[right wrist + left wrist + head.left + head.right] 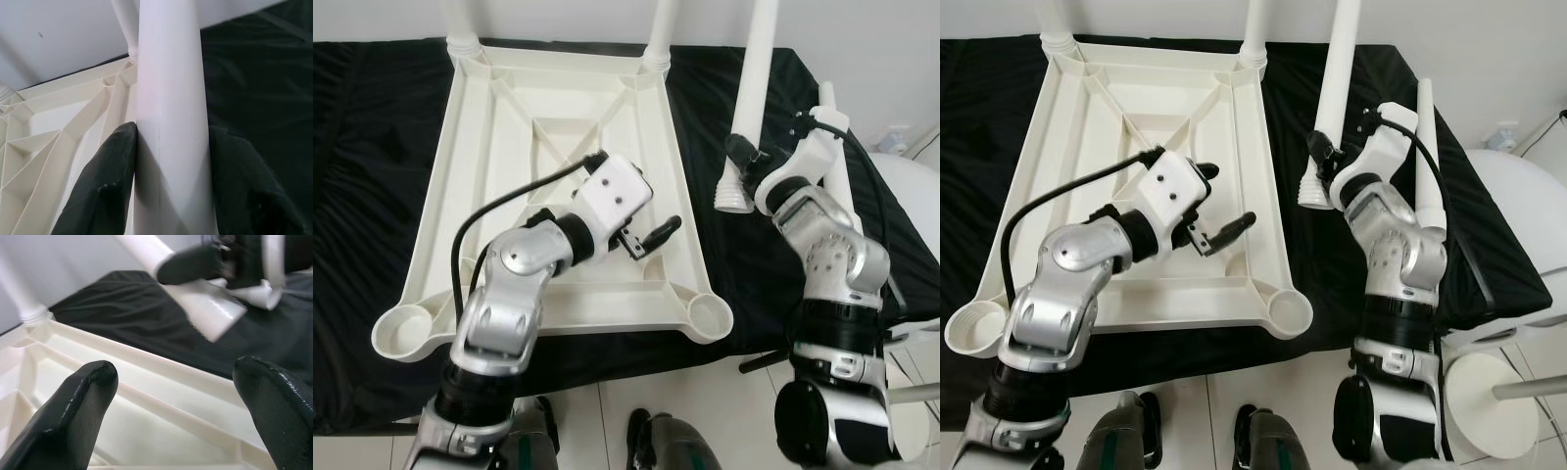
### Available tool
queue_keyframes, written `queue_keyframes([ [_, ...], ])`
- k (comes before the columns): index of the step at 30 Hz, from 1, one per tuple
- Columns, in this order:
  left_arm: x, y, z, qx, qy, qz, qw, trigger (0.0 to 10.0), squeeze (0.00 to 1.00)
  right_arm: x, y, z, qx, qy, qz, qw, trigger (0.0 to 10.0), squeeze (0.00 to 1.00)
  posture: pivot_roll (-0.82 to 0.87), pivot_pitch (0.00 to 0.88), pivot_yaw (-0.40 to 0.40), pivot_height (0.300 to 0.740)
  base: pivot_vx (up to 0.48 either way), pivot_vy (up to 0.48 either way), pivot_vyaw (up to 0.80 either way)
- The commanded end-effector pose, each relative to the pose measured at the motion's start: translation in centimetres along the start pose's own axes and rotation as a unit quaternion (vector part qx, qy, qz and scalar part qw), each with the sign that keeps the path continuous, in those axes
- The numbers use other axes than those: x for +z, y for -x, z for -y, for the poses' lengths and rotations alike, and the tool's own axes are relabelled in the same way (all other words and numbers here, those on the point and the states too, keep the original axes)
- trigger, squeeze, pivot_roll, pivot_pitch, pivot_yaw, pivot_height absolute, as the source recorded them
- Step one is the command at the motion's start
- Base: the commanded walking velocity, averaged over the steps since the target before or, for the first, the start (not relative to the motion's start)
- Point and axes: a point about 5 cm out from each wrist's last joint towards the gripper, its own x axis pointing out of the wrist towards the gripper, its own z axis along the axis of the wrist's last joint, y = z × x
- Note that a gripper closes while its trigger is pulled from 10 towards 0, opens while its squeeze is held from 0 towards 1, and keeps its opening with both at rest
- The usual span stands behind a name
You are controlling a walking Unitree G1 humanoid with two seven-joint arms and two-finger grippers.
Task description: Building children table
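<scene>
My left hand (651, 238) hangs open over the upturned tabletop (499, 147), with bare ribbed plastic beneath it and room between my fingers. The two near corner sockets (710, 315) stand unfilled, and nothing blocks the way down to them. At the far edge two fitted legs (658, 34) rise upright and fence that side. My right hand (744, 166) grips a loose leg (751, 88) above the black cloth (372, 108), just beside the tabletop's right rim. Another leg (1427, 157) lies on the cloth behind my right arm, narrowing that side.

Left gripper (651, 235) spread wide, right gripper (740, 160) clamped, both arms bent.
</scene>
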Motion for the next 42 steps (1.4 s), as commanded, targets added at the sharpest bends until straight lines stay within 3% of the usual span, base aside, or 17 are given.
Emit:
queue_keyframes([
  [1,0.1,-0.1,-0.9,0.037,0.022,0.008,0.999,10.0,0.0,0.4,0.2,0.0,0.011,0.01,0.033,0.999,10.0,0.0,0.03,0.119,-0.078,0.74,0.0,0.0,0.0],
  [3,0.1,-0.1,-1.6,0.037,0.041,0.013,0.998,10.0,0.0,0.0,0.3,0.2,0.015,0.004,0.044,0.999,10.0,0.0,0.03,0.114,-0.075,0.74,0.0,0.0,0.0],
  [9,0.0,-0.4,-1.3,0.016,0.042,0.009,0.999,10.0,0.0,-0.6,0.4,0.3,0.026,0.009,0.056,0.998,10.0,0.0,0.04,0.104,-0.071,0.74,0.0,0.0,0.0],
  [12,0.3,-0.9,-0.9,-0.014,0.121,0.028,0.992,10.0,0.0,-1.5,0.5,0.0,0.062,0.003,0.079,0.995,10.0,0.0,0.05,0.078,-0.068,0.74,0.0,0.0,0.0],
  [15,0.2,-1.1,-0.9,-0.016,0.143,0.036,0.989,10.0,0.0,-2.0,0.5,-0.3,0.078,0.007,0.083,0.993,10.0,0.0,0.05,0.067,-0.068,0.74,0.0,0.0,0.0],
  [16,0.1,-1.2,-1.1,-0.014,0.164,0.036,0.986,10.0,1.0,-2.2,0.4,-0.5,0.084,0.019,0.086,0.993,10.0,0.0,0.05,0.058,-0.071,0.74,0.0,0.0,0.0],
  [23,1.0,-1.7,-2.7,0.014,0.201,0.05,0.978,10.0,1.0,-2.4,0.3,-1.4,0.125,0.023,0.107,0.986,10.0,0.0,0.07,0.04,-0.071,0.74,0.0,0.0,0.0],
  [24,1.3,-1.8,-3.1,0.017,0.211,0.05,0.976,10.0,0.36,-2.4,0.3,-1.6,0.142,0.024,0.112,0.983,10.0,0.0,0.07,0.038,-0.072,0.74,0.0,0.0,0.0],
  [25,1.3,-1.8,-3.1,0.017,0.211,0.05,0.976,10.0,0.36,-2.4,0.3,-1.6,0.142,0.024,0.112,0.983,10.0,0.0,0.07,0.038,-0.072,0.74,0.0,0.0,0.0],
  [26,1.6,-1.8,-3.4,0.019,0.217,0.054,0.975,10.0,0.0,-2.4,0.4,-1.8,0.154,0.027,0.118,0.981,10.0,0.0,0.08,0.036,-0.071,0.74,0.0,0.0,0.0],
  [34,2.3,-2.7,-5.1,0.033,0.251,0.04,0.967,10.0,0.0,-3.0,0.3,-2.4,0.194,0.053,0.116,0.973,10.0,0.0,0.08,0.027,-0.064,0.74,0.0,0.0,0.0],
  [42,3.6,-3.1,-5.1,0.016,0.266,0.07,0.961,10.0,0.0,-3.7,0.5,-2.9,0.228,0.07,0.109,0.965,10.0,0.0,0.07,0.013,-0.067,0.74,0.0,0.0,0.0],
])
